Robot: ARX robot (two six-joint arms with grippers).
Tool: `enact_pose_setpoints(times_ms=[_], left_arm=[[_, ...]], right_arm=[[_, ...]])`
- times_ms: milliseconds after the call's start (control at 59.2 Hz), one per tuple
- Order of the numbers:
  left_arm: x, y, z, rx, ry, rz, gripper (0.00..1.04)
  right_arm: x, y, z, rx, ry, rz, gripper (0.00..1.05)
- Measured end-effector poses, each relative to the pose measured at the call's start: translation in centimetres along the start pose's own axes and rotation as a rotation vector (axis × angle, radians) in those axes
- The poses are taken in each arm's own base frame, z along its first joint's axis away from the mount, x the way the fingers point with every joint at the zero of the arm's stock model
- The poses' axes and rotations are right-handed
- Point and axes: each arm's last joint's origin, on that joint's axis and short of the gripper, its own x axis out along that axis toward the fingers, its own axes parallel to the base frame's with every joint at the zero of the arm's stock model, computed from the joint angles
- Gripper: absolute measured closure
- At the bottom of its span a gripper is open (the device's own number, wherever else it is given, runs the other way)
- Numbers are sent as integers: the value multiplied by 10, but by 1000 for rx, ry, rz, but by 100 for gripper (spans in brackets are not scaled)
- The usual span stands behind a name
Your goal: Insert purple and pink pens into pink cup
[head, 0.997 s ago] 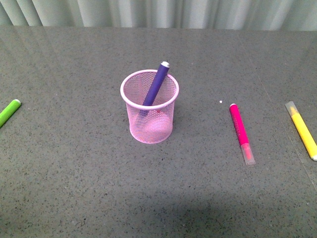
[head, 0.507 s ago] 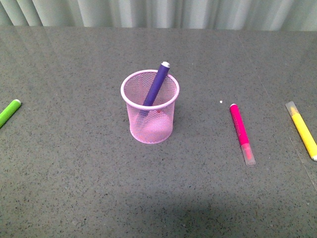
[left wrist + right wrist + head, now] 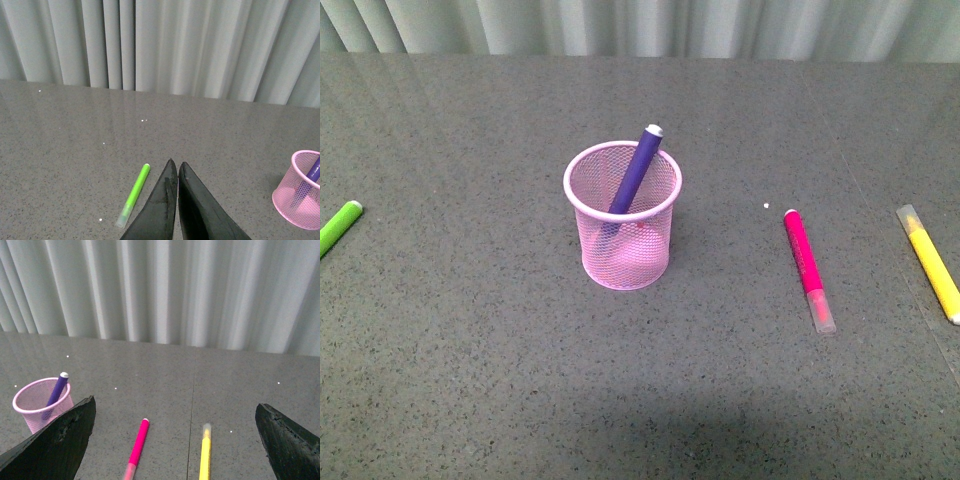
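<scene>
The pink mesh cup [image 3: 623, 215] stands upright at the table's middle, with the purple pen [image 3: 636, 170] leaning inside it, white end up. The pink pen [image 3: 807, 265] lies flat on the table to the cup's right, clear cap nearest me. Neither gripper shows in the front view. In the left wrist view my left gripper [image 3: 175, 163] is shut and empty above the table, the cup [image 3: 300, 197] off to one side. In the right wrist view my right gripper [image 3: 175, 407] is wide open and empty, with the pink pen [image 3: 137, 445] and the cup [image 3: 42, 402] ahead of it.
A green marker [image 3: 338, 227] lies at the table's left edge and shows beside the left gripper [image 3: 133, 194]. A yellow marker [image 3: 931, 264] lies right of the pink pen, also in the right wrist view [image 3: 205, 455]. Grey curtains hang behind the table.
</scene>
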Motion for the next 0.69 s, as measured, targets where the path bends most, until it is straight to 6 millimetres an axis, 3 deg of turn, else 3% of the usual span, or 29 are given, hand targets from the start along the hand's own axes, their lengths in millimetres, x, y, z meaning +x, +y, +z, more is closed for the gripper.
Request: enact_pose_setpoints(times_ms=[220,693], left_arm=[[0,0,0,0,0,0,102],[0,0,0,0,0,0,27]], right_arm=[[0,0,0,0,0,0,7],[0,0,0,0,0,0,7]])
